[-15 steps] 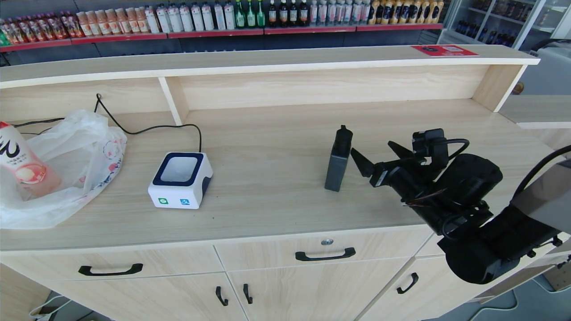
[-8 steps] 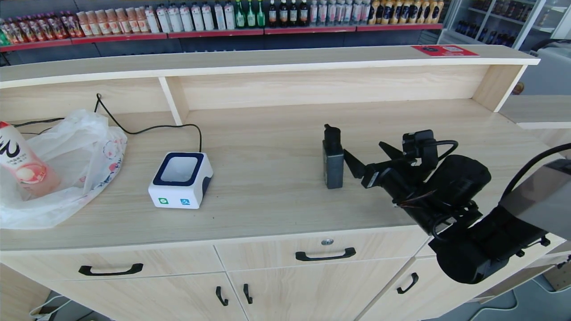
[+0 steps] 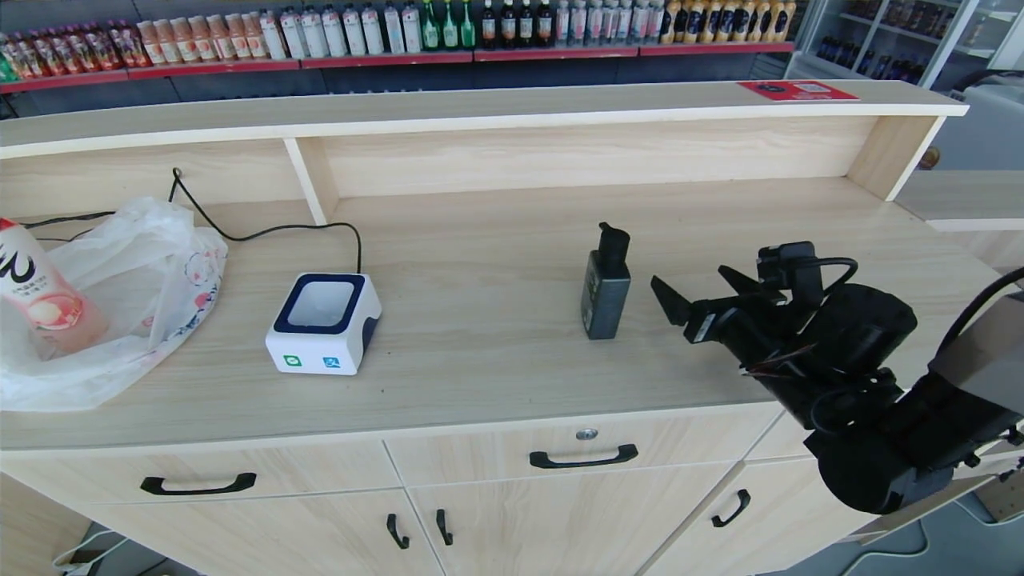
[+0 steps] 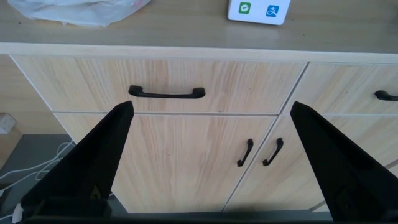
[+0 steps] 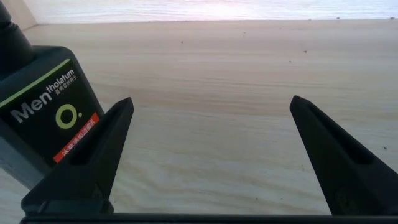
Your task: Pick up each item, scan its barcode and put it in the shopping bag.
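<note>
Item to scan: one dark bottle, standing on the counter right of centre, well apart from the scanner.
Long axis: vertical; the narrow black cap points up, the flat base sits on the wood.
Facing: the printed label is turned toward the right gripper, as the right wrist view shows.
Right gripper: one; fingers spread wide with nothing between them. It is held low over the counter, with the bottle near its tips, to its left and outside the gap.
Left gripper: one; fingers likewise spread wide and empty, below the counter's edge, facing the cabinet front and a black drawer handle.
Scanner: one white box with a dark-framed window facing up; a black cable runs from it to the back panel.
Shopping bag: one, thin clear plastic, slumped at the counter's left end.
Bag contents: one drink bottle with a pink and white label, leaning amid the plastic.
</note>
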Robot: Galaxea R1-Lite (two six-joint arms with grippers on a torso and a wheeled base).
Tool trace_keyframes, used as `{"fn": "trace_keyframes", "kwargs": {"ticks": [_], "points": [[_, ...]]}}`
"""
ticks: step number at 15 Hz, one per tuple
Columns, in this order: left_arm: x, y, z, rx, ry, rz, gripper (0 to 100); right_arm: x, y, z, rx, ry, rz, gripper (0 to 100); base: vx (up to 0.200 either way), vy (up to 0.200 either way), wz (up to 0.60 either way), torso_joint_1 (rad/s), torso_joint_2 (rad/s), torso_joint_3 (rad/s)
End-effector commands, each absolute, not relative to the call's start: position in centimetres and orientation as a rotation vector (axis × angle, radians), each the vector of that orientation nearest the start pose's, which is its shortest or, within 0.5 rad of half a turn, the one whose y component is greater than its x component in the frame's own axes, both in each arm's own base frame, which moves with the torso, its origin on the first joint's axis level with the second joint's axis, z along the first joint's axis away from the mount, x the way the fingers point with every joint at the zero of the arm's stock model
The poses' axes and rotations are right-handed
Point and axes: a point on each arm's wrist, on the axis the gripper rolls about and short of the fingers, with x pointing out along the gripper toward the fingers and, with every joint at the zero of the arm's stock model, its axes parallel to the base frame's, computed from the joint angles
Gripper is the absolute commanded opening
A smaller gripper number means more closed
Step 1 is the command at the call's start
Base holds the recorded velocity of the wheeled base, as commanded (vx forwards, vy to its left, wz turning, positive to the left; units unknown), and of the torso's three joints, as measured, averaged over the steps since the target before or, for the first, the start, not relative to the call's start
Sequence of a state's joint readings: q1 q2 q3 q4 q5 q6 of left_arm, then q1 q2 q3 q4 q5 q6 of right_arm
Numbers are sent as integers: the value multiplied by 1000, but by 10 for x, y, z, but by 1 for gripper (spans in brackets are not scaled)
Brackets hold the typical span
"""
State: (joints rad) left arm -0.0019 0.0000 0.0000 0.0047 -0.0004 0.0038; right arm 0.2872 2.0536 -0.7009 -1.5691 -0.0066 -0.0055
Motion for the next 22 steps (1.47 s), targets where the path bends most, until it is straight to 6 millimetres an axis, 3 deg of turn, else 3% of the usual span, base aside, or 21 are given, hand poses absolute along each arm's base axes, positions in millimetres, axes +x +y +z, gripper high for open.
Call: {"fn": "trace_keyframes", "kwargs": {"ticks": [1,3,5,7,9,13,16,22], "points": [[-23,0,75,5,5,-2,100,318,95,142,25,-216,283,100,0,0,0,0,0,0],[-23,0,75,5,5,-2,100,309,100,142,25,-202,306,100,0,0,0,0,0,0],[-23,0,75,5,5,-2,100,285,133,150,46,-217,378,100,0,0,0,0,0,0],[-23,0,75,6,6,-3,100,274,160,161,101,-245,244,100,0,0,0,0,0,0],[-23,0,75,5,6,-3,100,263,182,164,131,-247,224,100,0,0,0,0,0,0],[-23,0,75,5,5,-3,100,251,200,156,107,-218,211,100,0,0,0,0,0,0],[-23,0,75,6,6,-3,100,252,218,150,117,-208,188,100,0,0,0,0,0,0],[-23,0,75,6,6,-3,100,272,234,132,95,-194,181,100,0,0,0,0,0,0]]}}
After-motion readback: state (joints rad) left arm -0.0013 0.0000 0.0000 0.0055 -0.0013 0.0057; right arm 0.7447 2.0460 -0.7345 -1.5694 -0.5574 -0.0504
